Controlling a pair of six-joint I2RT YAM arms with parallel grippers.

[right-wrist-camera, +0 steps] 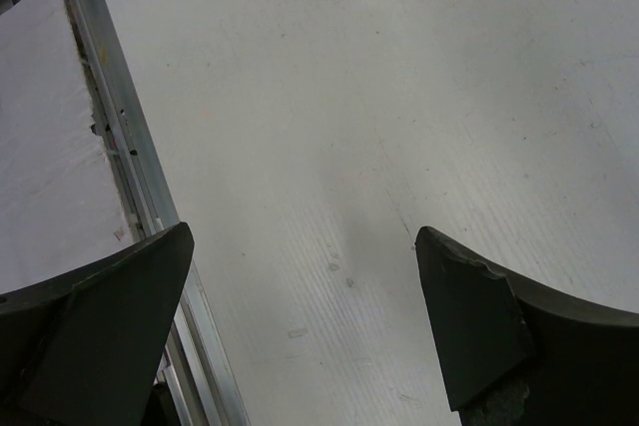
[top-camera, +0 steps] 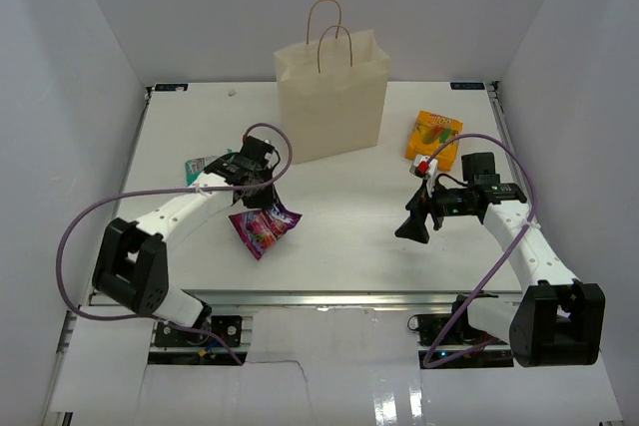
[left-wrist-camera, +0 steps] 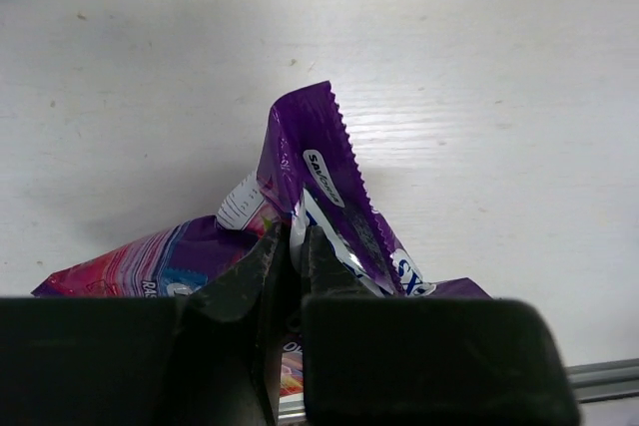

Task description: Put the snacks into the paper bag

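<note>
The purple candy bag (left-wrist-camera: 318,182) was pinched tight by the left end effector (left-wrist-camera: 290,246); lifting into the paper bag (top-camera: 334,97) seemed needed next.

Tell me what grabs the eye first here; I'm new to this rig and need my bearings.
A tall paper bag stands upright at the far middle of the table. Front left, the left end effector is shut on a purple candy bag. An orange-yellow pack lies right of the paper bag, beyond the open right end effector.
</note>
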